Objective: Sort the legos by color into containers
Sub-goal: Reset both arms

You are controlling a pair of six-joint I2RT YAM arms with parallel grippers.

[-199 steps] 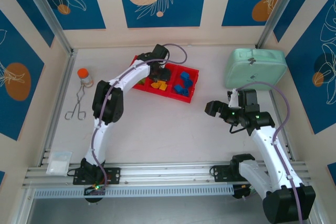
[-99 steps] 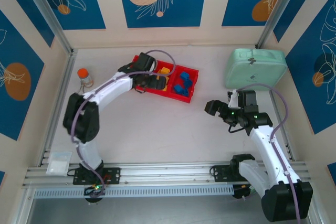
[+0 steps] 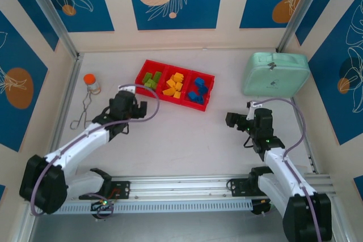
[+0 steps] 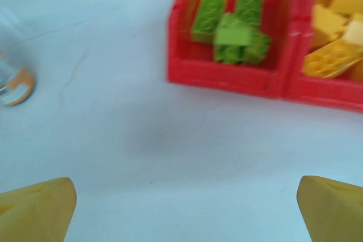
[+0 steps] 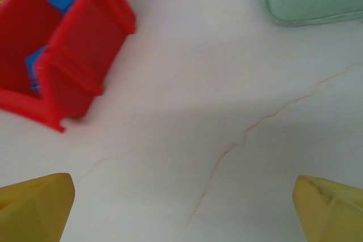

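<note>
Tabletop (image 3: 181,140), pale and faintly cracked, takes up most of the scene, with an aluminium rail (image 3: 181,188) along its near edge where both arms are bolted. Largest thing on it is a mint-green rounded case (image 3: 276,73) at the far right, well apart from everything else. Next is the long red tray (image 3: 181,68), lying at a slight angle near the far middle, its three square compartments side by side.

Left gripper (image 4: 184,211) hangs low over the table just short of the tray's near left corner, yellow fingertips (image 4: 39,211) spread wide and holding nothing; only bare table lies between it and the tray wall. Right gripper (image 5: 184,208) sits to the right of the tray and near the case's front, fingertips equally far apart and empty, with open table ahead of it and the tray's right end at the upper left of its wrist view.

Metal tongs (image 3: 84,114) lie flat by the left edge, just beside the left arm. A small clear bag (image 3: 63,175) rests at the near left corner. An orange-capped bottle (image 3: 91,82) stands upright just beyond the tongs.

Legos are all in the tray: green ones (image 3: 151,79) in the left compartment, orange-yellow ones (image 3: 174,85) in the middle, blue ones (image 3: 197,92) in the right
</note>
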